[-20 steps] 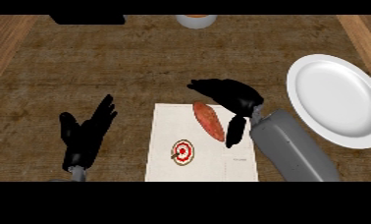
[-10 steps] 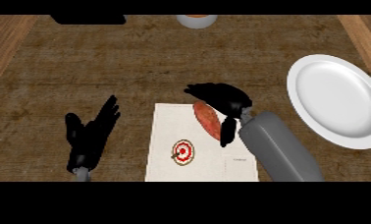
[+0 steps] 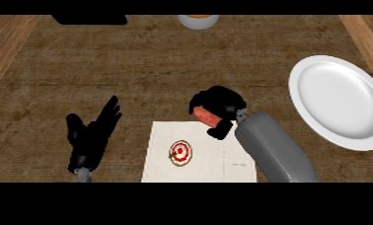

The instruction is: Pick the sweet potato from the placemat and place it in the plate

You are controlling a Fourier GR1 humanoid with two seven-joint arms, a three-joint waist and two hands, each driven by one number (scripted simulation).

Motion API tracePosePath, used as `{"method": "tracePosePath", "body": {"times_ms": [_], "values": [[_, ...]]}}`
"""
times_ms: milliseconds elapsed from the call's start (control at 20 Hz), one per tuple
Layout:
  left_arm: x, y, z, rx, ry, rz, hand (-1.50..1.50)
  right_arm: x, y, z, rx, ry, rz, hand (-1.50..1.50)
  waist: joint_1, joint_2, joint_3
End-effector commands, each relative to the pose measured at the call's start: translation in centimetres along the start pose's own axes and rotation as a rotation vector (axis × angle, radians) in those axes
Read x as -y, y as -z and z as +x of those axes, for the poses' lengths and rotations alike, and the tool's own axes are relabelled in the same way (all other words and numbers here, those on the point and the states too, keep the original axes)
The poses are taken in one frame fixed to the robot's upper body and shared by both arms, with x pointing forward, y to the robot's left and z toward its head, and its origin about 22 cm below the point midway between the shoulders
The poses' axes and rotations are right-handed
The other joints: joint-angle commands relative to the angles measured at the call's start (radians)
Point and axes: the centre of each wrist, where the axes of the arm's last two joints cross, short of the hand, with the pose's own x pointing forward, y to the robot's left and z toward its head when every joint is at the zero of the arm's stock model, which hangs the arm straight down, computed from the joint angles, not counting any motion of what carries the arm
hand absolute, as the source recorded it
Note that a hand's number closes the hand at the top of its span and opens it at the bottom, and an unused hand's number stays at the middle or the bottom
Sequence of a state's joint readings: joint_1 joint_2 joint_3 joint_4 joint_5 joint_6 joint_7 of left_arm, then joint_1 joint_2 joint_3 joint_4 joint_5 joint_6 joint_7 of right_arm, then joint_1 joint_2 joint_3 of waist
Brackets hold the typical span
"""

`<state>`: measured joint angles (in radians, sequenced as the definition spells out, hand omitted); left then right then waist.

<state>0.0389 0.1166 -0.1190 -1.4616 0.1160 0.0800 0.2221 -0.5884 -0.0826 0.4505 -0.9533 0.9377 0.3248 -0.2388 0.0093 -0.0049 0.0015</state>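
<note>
The reddish-orange sweet potato (image 3: 207, 116) lies at the far right corner of the white placemat (image 3: 197, 160), mostly hidden under my right hand (image 3: 217, 101). That hand's fingers are curled down round the potato and the thumb shows on its near side. The white plate (image 3: 336, 99) sits on the counter to the right, apart from the hand. My left hand (image 3: 91, 132) rests open at the lower left, fingers pointing up, beside the placemat.
The placemat carries a red target mark (image 3: 180, 151) near its middle. A round cup or bowl (image 3: 198, 20) and a dark object (image 3: 89, 19) stand at the far edge. Wooden borders (image 3: 358, 26) frame the brown counter.
My right hand has moved left and down over the sweet potato, and its fingers have curled round it, hiding most of it. The left hand has barely moved.
</note>
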Motion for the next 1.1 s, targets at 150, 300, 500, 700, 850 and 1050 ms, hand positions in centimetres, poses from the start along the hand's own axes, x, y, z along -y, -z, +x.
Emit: {"method": "tracePosePath", "body": {"times_ms": [150,300,500,700,850,1050], "values": [[-1.2,0.6,-1.0,-0.007,0.006,-0.005,0.0,0.5,-2.3,0.3,0.022,-0.053,-0.047,1.5,-0.01,0.004,-0.002],[1.7,0.5,-0.4,-0.007,0.013,0.02,0.0,0.6,-1.9,0.7,0.095,0.017,-0.221,1.5,-0.018,0.002,-0.001],[-1.0,-0.1,-0.1,-0.017,-0.028,0.043,0.0,0.1,-2.4,1.4,-0.201,0.159,-0.513,1.5,-0.041,-0.011,-0.001],[-2.1,-0.8,-1.4,-0.028,-0.026,0.089,0.0,-2.2,-4.6,1.2,-0.498,0.209,-0.741,1.5,-0.084,-0.028,-0.003],[-2.0,-0.5,-0.7,-0.036,-0.033,0.071,0.0,-2.0,-5.9,4.0,-0.533,0.206,-0.926,1.5,-0.079,-0.026,-0.003],[-2.2,-0.7,-1.5,-0.029,-0.015,0.058,0.0,-2.5,-8.1,6.9,-0.634,0.28,-1.131,1.5,-0.06,-0.015,-0.003]]}}
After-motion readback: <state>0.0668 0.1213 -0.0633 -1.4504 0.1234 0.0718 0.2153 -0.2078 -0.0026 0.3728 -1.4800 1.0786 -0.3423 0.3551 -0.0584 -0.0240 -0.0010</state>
